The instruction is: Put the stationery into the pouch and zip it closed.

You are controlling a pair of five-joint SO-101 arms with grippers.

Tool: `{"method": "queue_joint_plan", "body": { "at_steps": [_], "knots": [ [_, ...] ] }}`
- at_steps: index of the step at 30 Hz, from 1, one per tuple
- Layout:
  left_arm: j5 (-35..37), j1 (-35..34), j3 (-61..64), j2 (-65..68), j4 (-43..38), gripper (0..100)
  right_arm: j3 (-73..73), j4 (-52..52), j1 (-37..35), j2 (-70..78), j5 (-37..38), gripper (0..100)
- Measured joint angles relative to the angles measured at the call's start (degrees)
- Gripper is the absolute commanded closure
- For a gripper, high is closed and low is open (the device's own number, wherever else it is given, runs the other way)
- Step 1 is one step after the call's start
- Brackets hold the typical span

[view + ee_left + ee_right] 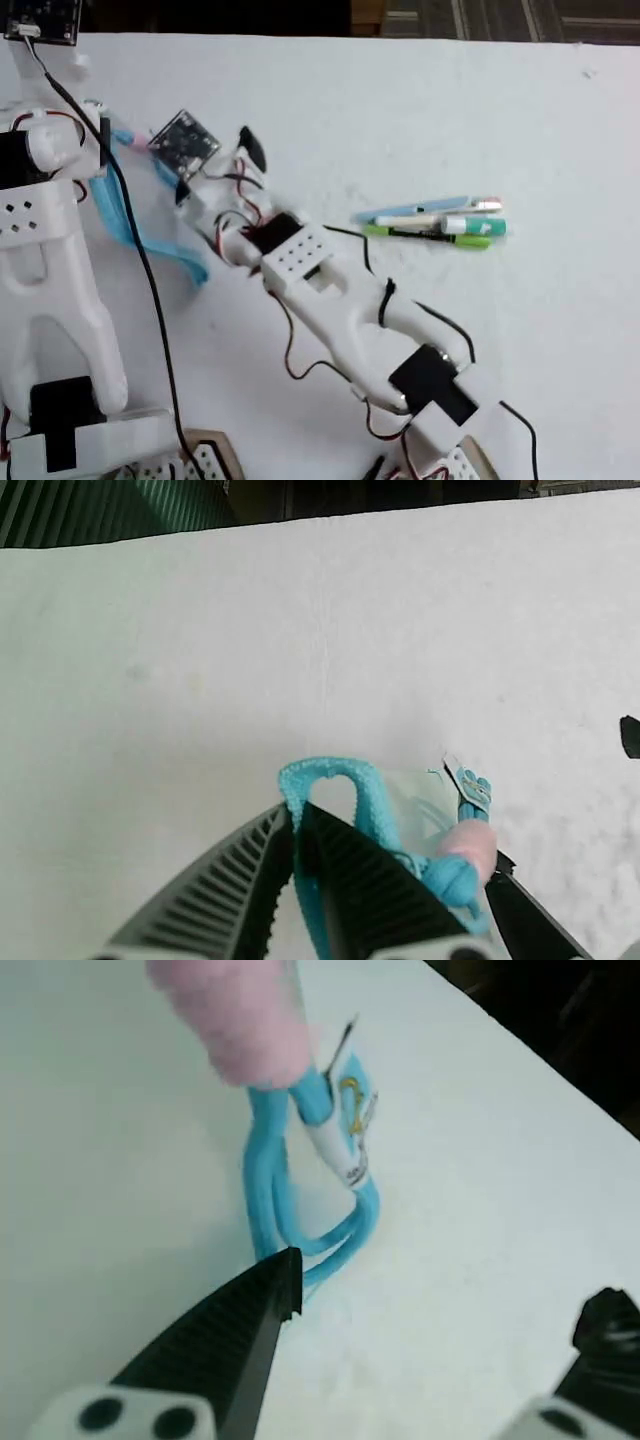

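Observation:
The pouch [122,212] is clear with blue trim and lies at the table's left side. My left gripper [297,815] is shut on the pouch's blue looped edge [345,780]. A pink pompom [466,844] hangs on the zipper's blue cord beside it. My right gripper [445,1295] stands open just over the blue cord loop [268,1195] and zipper tag [348,1120], below the pompom [238,1015]. In the high view the right gripper [205,150] sits at the pouch's far end. Several pens and markers [432,222] lie together on the table to the right.
The right arm [340,300] stretches diagonally from the front right across the middle of the table. The left arm's base [50,300] and a black cable [140,260] occupy the left edge. The table's far edge runs along the back.

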Motion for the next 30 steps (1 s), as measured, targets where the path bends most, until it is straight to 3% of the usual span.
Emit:
{"method": "queue_joint_plan", "body": {
  "at_steps": [10, 30],
  "knots": [
    [0.0, 0.0, 0.0, 0.0, 0.0, 98, 0.0, -12.4, 0.09, 2.2, 4.92, 57.9],
    [0.0, -0.09, 0.0, 0.0, 0.0, 98, -15.3, -21.8, -2.9, 6.51, 5.45, 58.0]
  ]
}}
